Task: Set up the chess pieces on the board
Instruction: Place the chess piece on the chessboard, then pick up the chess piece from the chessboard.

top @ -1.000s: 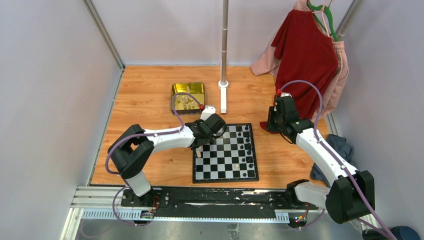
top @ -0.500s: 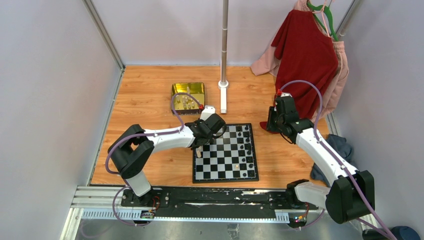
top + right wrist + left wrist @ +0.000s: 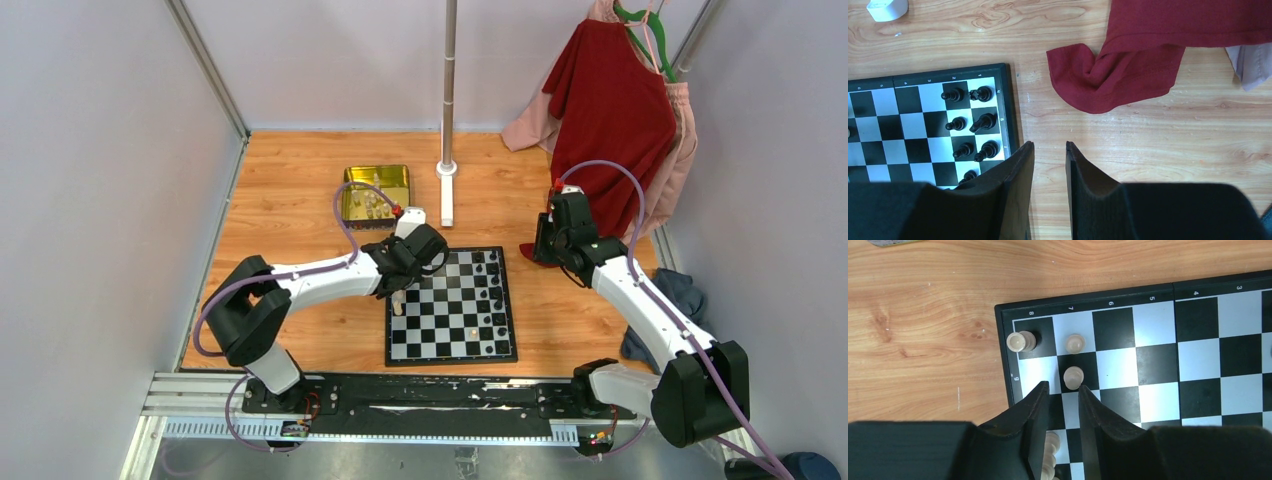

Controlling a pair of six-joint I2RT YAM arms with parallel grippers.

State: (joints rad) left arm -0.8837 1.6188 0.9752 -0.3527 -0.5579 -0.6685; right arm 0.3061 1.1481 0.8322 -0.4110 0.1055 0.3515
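I'm hovering my left gripper (image 3: 1063, 388) over the board's (image 3: 1128, 292) far left corner, jaws slightly parted, empty; pale chess pieces (image 3: 1073, 376) are standing there. My right gripper (image 3: 1049, 147) is hanging partly open past the board's right edge.

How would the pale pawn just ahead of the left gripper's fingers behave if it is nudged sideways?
The pale pawn stands upright on a small base, so it would probably tip rather than slide. Its round shape suggests it would then roll across the flat board. It looks small, so it is likely light.
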